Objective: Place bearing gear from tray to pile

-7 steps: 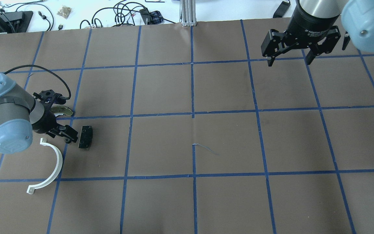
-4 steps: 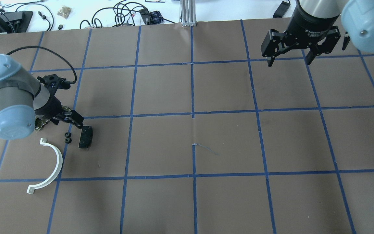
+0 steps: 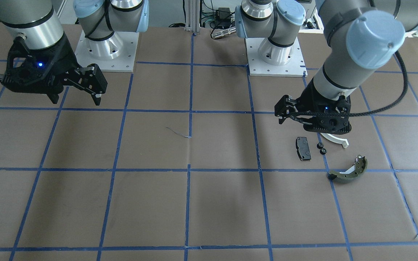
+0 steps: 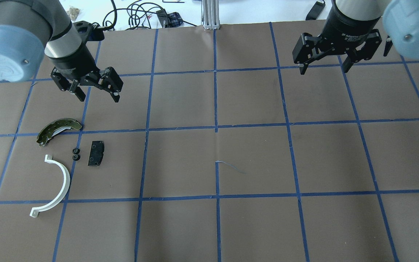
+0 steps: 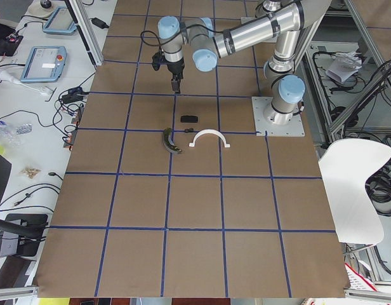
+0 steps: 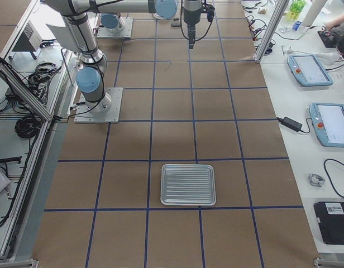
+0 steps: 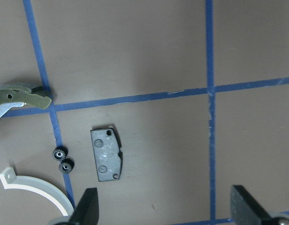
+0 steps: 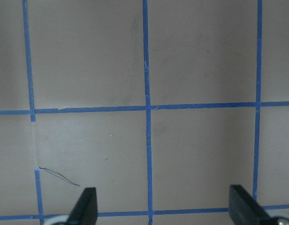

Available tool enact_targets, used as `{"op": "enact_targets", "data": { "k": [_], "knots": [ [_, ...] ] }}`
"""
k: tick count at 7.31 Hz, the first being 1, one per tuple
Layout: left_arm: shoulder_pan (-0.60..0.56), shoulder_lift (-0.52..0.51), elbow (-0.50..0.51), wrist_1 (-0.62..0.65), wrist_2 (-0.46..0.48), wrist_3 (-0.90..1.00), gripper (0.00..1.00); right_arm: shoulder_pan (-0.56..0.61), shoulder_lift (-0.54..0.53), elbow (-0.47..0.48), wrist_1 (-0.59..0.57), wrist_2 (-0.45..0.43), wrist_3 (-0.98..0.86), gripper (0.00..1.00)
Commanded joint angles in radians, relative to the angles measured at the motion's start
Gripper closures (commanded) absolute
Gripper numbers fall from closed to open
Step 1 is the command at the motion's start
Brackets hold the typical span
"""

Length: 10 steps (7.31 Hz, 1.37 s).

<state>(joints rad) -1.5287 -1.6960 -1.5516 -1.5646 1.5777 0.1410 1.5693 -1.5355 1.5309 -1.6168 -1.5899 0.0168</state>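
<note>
- Two small black toothed bearing gears (image 4: 75, 151) lie in the pile (image 4: 56, 129), between white curved half-ring (image 4: 62, 182) and black rectangular pad (image 4: 96, 153).
- Left gripper (image 4: 98, 95) hangs above, released and empty; right gripper (image 4: 324, 69) likewise.
- Placing seems done; next, retreat clear.

Silver arm tubes (image 3: 31, 25), pale-blue joint caps (image 3: 374, 38); black two-finger left claw (image 4: 98, 97), right claw (image 4: 324, 70); blue wrist light (image 3: 40, 65).
</note>
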Motion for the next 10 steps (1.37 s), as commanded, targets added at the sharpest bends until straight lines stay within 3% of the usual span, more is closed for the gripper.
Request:
{"op": "enact_targets", "data": {
  "k": [1, 4, 9, 10],
  "knots": [
    [-0.086, 0.045, 0.062, -0.054, -0.01, -0.034, 0.0, 0.0, 0.0, 0.0, 0.0, 0.001, 0.0, 0.0],
    [-0.093, 0.099, 0.042, -0.052, -0.008, -0.027, 0.0, 0.0, 0.0, 0.0, 0.0, 0.001, 0.0, 0.0],
    [-0.091, 0.096, 0.045, -0.049, -0.005, -0.031, 0.0, 0.0, 0.0, 0.002, 0.002, 0.001, 0.0, 0.0],
    [-0.091, 0.098, 0.044, -0.049, -0.005, -0.031, 0.0, 0.0, 0.0, 0.002, 0.002, 0.04, 0.002, 0.0]
  ]
}}
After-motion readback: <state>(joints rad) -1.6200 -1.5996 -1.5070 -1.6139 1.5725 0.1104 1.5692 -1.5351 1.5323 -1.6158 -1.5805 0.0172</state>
